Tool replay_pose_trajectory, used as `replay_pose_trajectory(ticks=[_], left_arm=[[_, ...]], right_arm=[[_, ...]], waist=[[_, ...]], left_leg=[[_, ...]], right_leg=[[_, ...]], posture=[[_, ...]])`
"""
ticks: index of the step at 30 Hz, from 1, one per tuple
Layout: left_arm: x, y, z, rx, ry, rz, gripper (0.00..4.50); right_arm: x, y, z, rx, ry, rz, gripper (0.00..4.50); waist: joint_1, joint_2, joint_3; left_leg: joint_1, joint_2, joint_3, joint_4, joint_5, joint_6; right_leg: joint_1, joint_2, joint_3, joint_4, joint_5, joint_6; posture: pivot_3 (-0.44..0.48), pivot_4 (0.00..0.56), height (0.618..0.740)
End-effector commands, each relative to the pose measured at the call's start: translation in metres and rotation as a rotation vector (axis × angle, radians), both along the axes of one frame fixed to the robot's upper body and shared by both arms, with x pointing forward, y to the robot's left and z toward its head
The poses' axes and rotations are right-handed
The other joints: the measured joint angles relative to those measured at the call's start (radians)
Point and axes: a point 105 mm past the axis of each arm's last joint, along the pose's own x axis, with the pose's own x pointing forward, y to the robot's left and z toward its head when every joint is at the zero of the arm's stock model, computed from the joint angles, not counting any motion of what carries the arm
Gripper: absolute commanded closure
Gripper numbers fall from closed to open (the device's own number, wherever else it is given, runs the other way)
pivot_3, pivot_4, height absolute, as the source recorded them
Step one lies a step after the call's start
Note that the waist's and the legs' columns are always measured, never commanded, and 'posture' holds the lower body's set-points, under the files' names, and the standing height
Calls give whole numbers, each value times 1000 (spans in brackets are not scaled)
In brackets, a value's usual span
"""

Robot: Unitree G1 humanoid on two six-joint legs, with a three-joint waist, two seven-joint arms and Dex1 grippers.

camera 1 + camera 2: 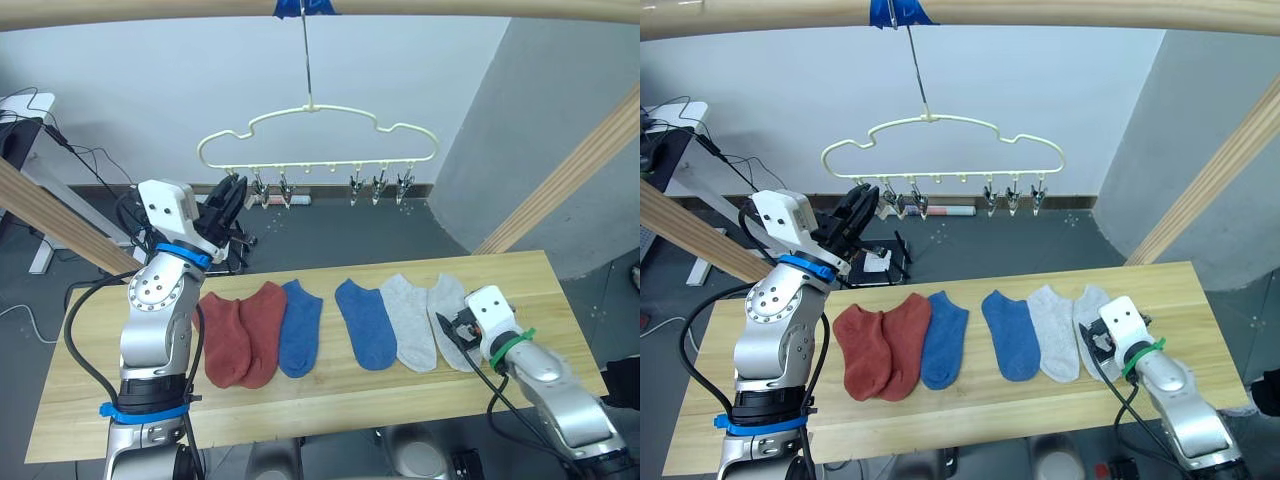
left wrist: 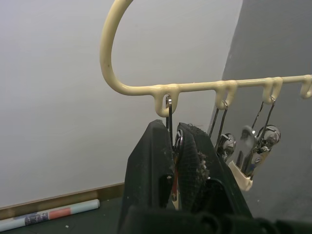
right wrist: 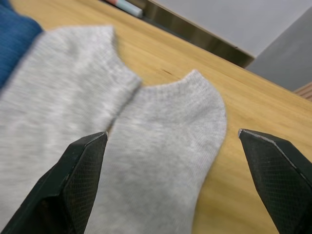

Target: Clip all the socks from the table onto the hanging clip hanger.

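1. The left gripper is raised at the leftmost end of the clip hanger, its two black fingers squeezed together on the leftmost metal clip, which hangs from the first loop of the cream wire.
2. Just beside that gripper, further along the hanger's lower bar, the next clips hang free and untouched; three more sit well apart from it toward the far end.
3. The hanger itself hangs by its long metal hook from the round wooden rail, at a patch of blue tape, above and beyond the left gripper.
4. The right gripper is low over the table, its fingers spread wide and holding nothing.
5. Directly between those spread fingers lies the outermost grey sock, flat on the wood, its cuff end pointing away from the gripper.
6. Touching that sock on its inner side is the second grey sock, partly under the gripper's one fingertip.
7. Further from the right gripper along the table lie the two blue socks, then the two rust-red socks, all six in one row on the planks.
8. The red pair lies below the left gripper, near that arm's lower part, the two red socks overlapping each other and the nearer blue sock touching them.
9. A wall and dark floor lie beyond the left gripper, with a small rolled object at the wall's foot.
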Motion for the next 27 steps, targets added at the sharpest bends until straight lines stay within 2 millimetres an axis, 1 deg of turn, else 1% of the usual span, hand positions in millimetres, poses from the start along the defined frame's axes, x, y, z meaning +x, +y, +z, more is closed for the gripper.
replay_pose_trajectory(ticks=[1, 3, 6, 8, 11, 15, 18, 21, 24, 25, 26, 27], left_arm=[[-7, -7, 15, 18, -52, -35, 4391], [-7, -7, 15, 18, -49, -36, 4391], [-7, -7, 16, 21, -48, -38, 4391], [-7, -7, 16, 24, -47, -39, 4391], [-7, -7, 16, 26, -45, -40, 4391], [-8, -4, 15, 31, -41, -38, 4391], [-8, -3, 14, 30, -39, -35, 4391], [-9, -3, 14, 24, -33, -38, 4391], [-11, -2, 14, 18, -23, -53, 4391], [-12, -2, 14, 17, -15, -63, 4391], [-13, -1, 15, 18, -5, -77, 4391], [-15, -1, 15, 20, 3, -88, 4391]], right_arm=[[17, -9, -2, 28, -56, -96, 0], [24, -7, -4, 71, -59, -111, 0], [26, -5, -15, 114, -9, -126, 0], [26, -5, -24, 144, 35, -145, 0], [25, -7, -31, 175, 72, -180, 0], [16, -6, -43, 204, 133, -223, 0], [11, -6, -49, 241, 168, -261, 550], [9, -5, -50, 245, 176, -264, 1570], [6, -6, -51, 244, 176, -259, 2685], [6, -7, -51, 246, 175, -261, 2987], [5, -8, -50, 243, 174, -262, 3423], [5, -10, -50, 241, 174, -262, 3748]], waist=[[0, 0, 1], [1, 1, 2], [2, 2, 3], [3, 2, 3], [3, 2, 3], [2, 2, 3], [3, 2, 3], [3, 2, 3], [4, 2, 3], [4, 2, 3], [4, 2, 3], [3, 2, 3]], left_leg=[[0, 0, 0, 0, 0, 0], [0, 0, 0, 0, 0, 0], [0, 0, 0, 0, 0, 0], [-1, 0, -1, 0, 0, 0], [-1, 0, -1, 0, 0, 0], [0, 0, -1, 0, 0, 0], [0, 0, -1, 0, 0, 0], [0, 0, -1, 0, 0, 0], [0, 0, -1, 0, 0, 0], [0, 0, -1, 0, 0, 0], [0, 0, -1, 0, 0, 0], [0, 0, -1, 0, 0, 0]], right_leg=[[0, 0, 0, 0, 0, 0], [0, 0, 0, 0, 0, 0], [0, -1, 0, 0, 0, 0], [0, -2, 0, 1, 0, 0], [0, -2, 0, 1, 0, 0], [0, -1, -1, 1, 1, 0], [0, -1, -1, 2, 1, -1], [0, -1, -1, 2, 1, -1], [0, -1, -1, 1, 1, 0], [0, -1, -1, 1, 1, 0], [0, -1, -1, 1, 1, 0], [0, -1, -1, 1, 1, 0]], posture=[[-260, 331, 733], [-249, 332, 733], [-246, 333, 733], [-243, 331, 733], [-239, 331, 733], [-236, 329, 733], [-236, 328, 733], [-234, 327, 733], [-234, 327, 733], [-237, 327, 733], [-237, 327, 733], [-237, 327, 733]])
